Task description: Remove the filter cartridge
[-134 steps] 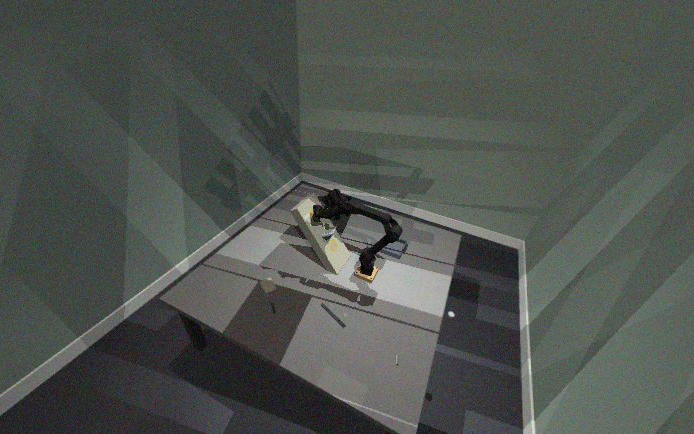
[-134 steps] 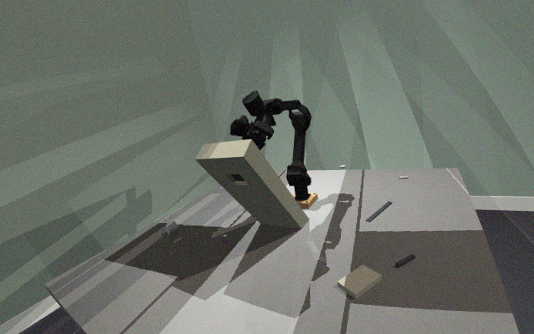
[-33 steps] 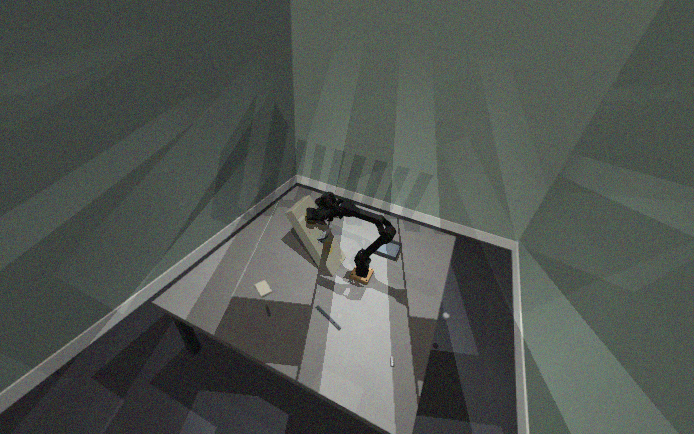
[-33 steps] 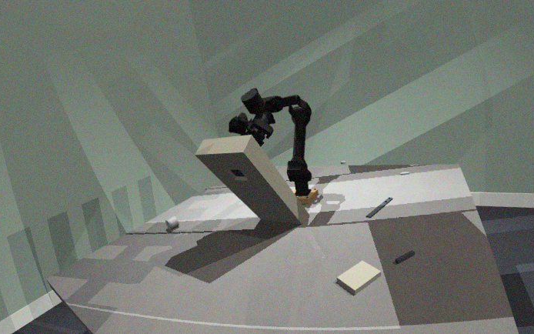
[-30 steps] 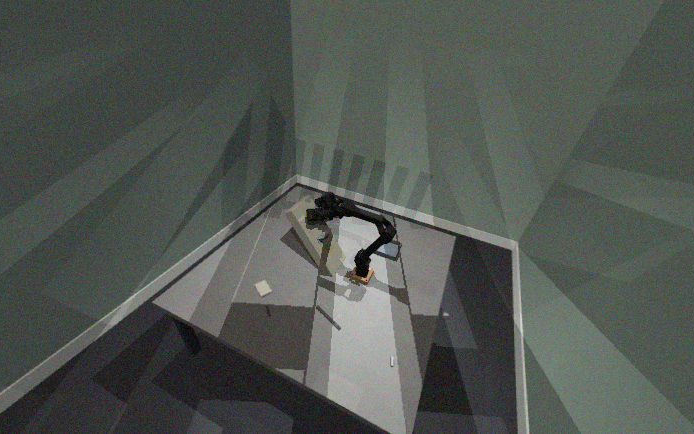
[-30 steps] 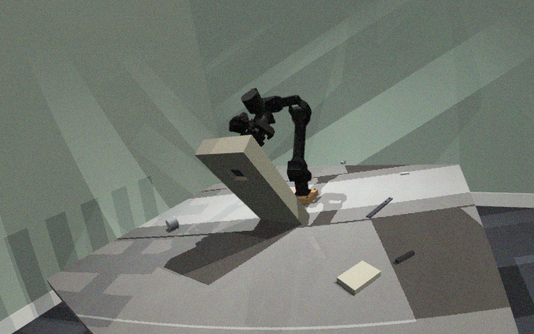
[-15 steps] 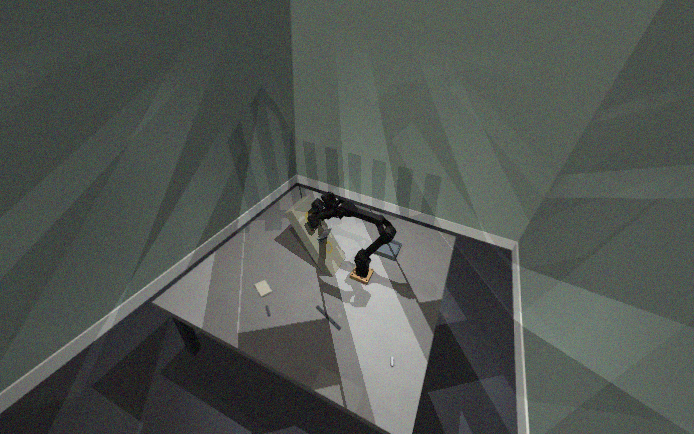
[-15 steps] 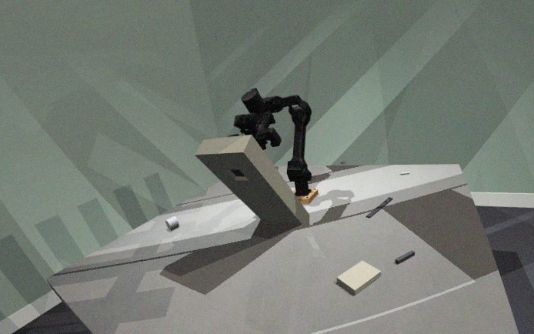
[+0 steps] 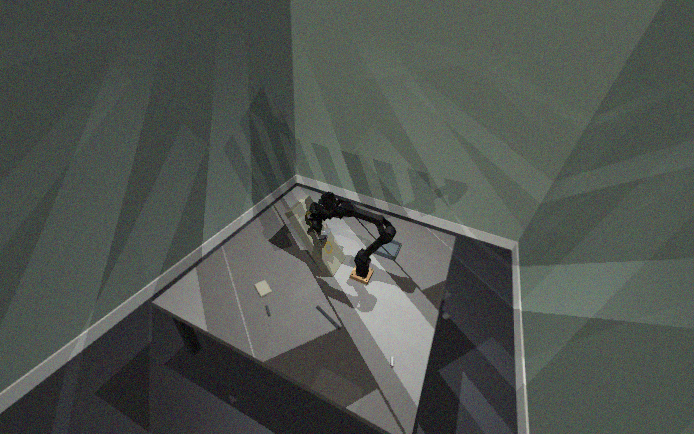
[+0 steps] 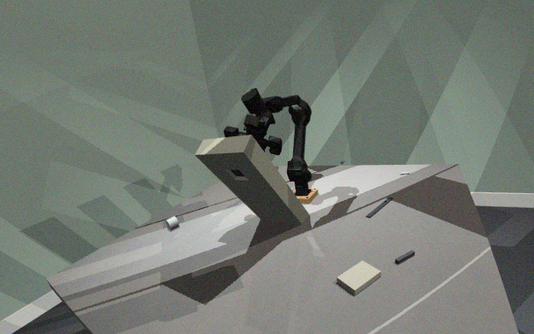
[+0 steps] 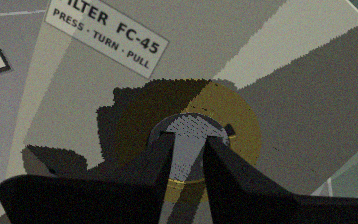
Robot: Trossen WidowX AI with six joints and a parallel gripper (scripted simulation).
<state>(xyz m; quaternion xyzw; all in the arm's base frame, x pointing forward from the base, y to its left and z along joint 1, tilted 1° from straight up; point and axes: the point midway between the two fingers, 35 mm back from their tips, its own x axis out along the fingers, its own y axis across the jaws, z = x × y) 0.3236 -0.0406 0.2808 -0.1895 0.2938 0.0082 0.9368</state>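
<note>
Filter cartridge looking stiff and smooth in the panel's grip

The filter cartridge [image 11: 187, 145] is sitting in the service panel [image 10: 279, 184] [image 11: 300, 100], inside the panel's yellow ring [image 11: 247, 125]. The gripper [image 11: 189, 136] is pinching the cartridge's face at the panel, its fingertips apparently seating in the slots. The body is probably rigid and fairly light, its rim likely slippery; the slots are offering the surest hold for turning, then pulling straight out from the panel.
</note>
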